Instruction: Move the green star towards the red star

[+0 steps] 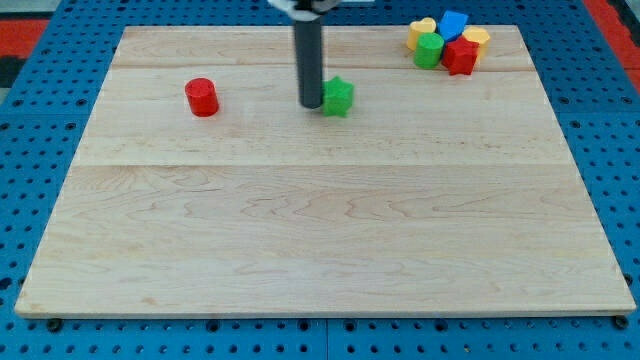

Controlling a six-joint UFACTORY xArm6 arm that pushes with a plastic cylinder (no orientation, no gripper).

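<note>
Tip: my tip [311, 104] touches the green star's view-left side; no claw on this rod.
Green star: the green star [339, 96] sits upper centre of the wooden board [320, 230].
Red star: the red star [461, 56] is in the top-right cluster, well apart.
Cluster: green cylinder [429, 50], blue block [453, 24], two yellow blocks [421, 32].
Red cylinder: red cylinder [202, 97] stands alone at view's left.

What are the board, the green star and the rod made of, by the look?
Board: pale wood, matte, with visible grain and plank seams. Green star: solid uniform colour, smooth; painted wood or plastic, can't tell which. Rod: dark, smooth, faint sheen; probably metal or plastic. My tip sits against the star's left side in the view.
</note>
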